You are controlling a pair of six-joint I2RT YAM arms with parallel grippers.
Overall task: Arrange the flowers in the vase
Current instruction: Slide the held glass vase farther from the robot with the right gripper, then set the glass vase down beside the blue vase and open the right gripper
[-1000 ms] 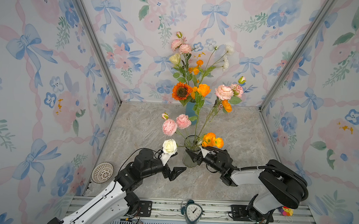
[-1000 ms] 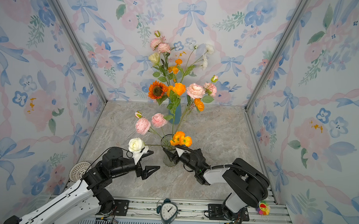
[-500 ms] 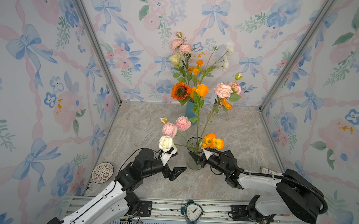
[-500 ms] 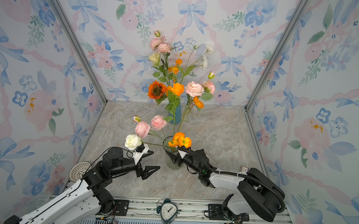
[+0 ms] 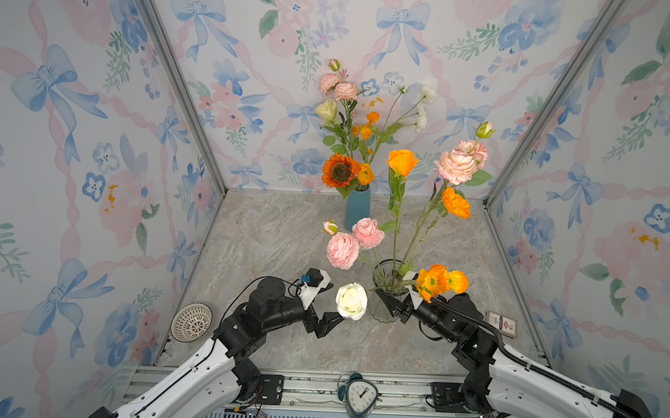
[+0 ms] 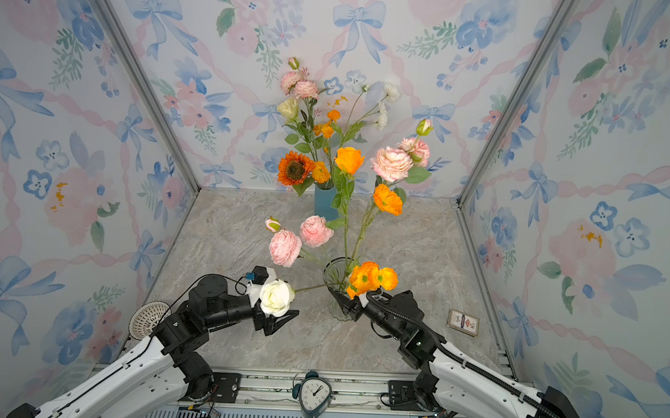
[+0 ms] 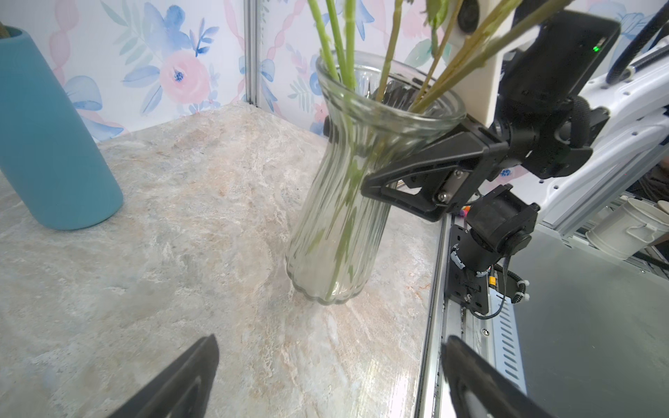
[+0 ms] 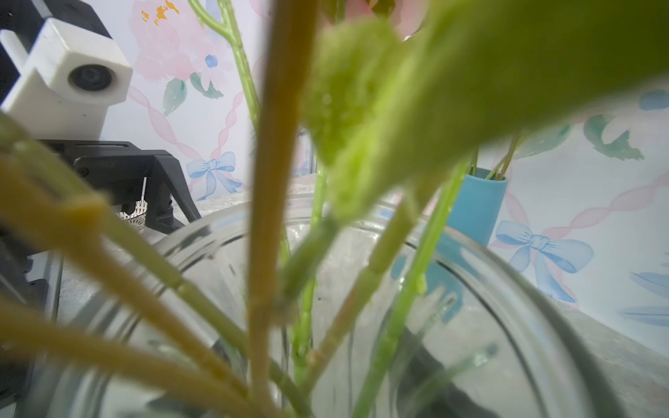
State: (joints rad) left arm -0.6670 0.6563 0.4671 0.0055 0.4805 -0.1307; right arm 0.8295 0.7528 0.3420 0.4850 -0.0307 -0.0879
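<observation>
Broadly, a grey-beige marble-patterned tabletop (image 5: 285, 254) floors a booth papered with pastel bows and blooms. On its near half, a spray of green-stemmed artificial flowers (image 5: 457, 167) rises from a clear ribbed glass vase (image 7: 336, 246), the stems gathered inside its mouth. Tall orange and pale pink blooms lean up and to the right. Two rounder pink peonies (image 5: 342, 250) lean left, and a cluster of orange poppies (image 5: 437, 280) hangs over the rim on the right. A cream-white rose (image 5: 351, 300) droops low to the left on a nearly level stem.

The right gripper (image 7: 347, 155) is clamped around the vase's narrow neck, one black finger on each side of the glass. The vase looks tipped in the left wrist view, but whether its base sits flat cannot be told. The left gripper (image 7: 330, 340) hovers just left of the vase, overlapped by the white rose in both top views, its jaws spread wide with nothing between them.

At the back stands a matte teal cylindrical vase (image 5: 357, 211) holding more blooms, an orange sunflower (image 5: 341, 170) among them. A white perforated bowl (image 5: 191, 322) sits at the near left edge. A teal heart-shaped alarm clock (image 5: 360, 397) stands on the front rail, and a small printed card box (image 5: 502, 323) lies near right.
</observation>
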